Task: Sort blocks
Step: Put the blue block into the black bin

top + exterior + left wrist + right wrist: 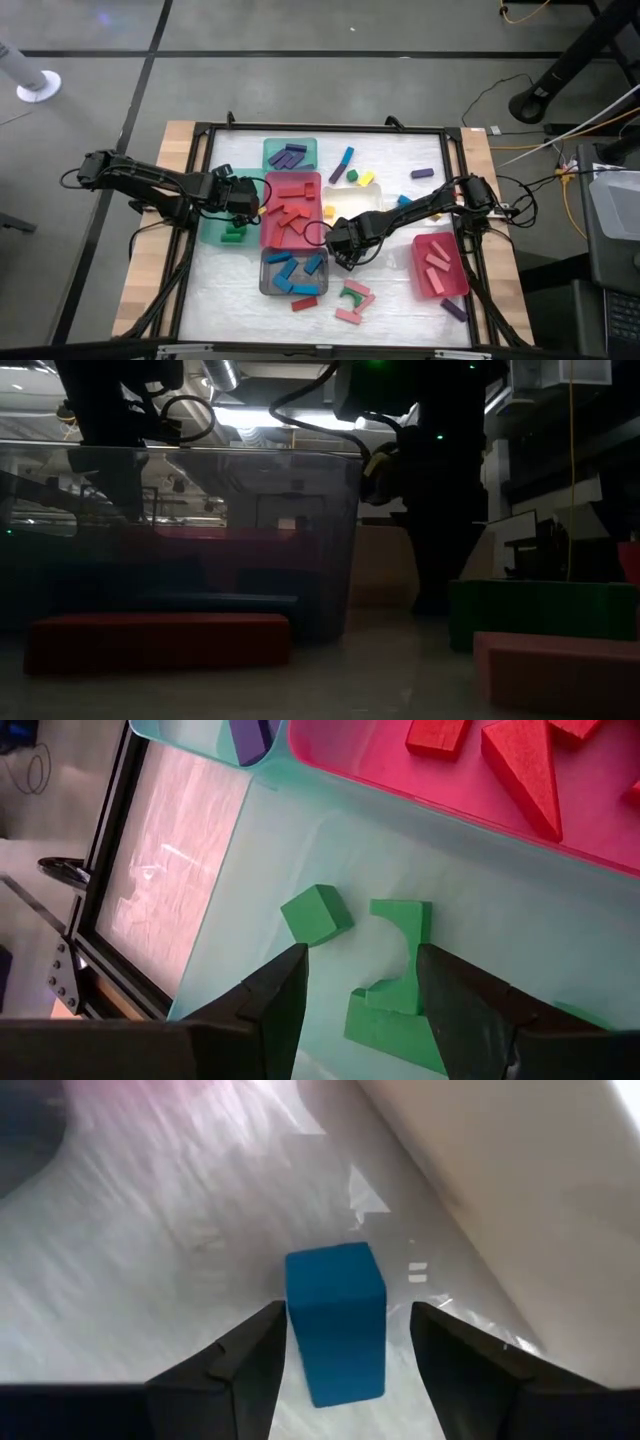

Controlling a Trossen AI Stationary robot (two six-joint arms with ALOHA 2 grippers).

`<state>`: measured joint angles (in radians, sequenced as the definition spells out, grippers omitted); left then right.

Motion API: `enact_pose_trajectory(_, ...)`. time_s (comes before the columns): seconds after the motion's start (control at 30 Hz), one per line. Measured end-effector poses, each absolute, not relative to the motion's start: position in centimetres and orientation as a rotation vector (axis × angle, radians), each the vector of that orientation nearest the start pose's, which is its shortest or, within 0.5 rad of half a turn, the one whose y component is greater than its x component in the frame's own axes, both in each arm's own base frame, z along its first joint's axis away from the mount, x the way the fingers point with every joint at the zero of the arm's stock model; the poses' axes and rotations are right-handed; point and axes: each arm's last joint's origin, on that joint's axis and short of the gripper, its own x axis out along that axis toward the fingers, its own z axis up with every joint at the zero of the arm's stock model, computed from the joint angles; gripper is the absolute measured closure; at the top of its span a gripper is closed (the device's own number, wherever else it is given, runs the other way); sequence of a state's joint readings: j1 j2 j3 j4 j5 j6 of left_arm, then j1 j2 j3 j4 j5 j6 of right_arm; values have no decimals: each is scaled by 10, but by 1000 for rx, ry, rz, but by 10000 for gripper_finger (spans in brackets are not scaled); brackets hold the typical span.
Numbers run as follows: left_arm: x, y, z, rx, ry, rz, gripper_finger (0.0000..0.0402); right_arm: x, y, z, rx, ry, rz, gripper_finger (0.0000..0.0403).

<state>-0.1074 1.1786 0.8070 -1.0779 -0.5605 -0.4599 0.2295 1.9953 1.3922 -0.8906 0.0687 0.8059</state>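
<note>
A robotics lab: grey floor, loose cables past the tabletop's right edge, ceiling strip lights.

A blue block, green blocks, red blocks on pink tray.

I see a matt, smooth blue block on the glossy white table sheet. Beside that sheet, the table edge looks like bare wood.
</note>
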Motion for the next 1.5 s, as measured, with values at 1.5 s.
enact_pose_trajectory(1.5, 182, -4, 223, 92, 1228, 665, 226, 369, 89, 154, 572, 1489, -318, 215)
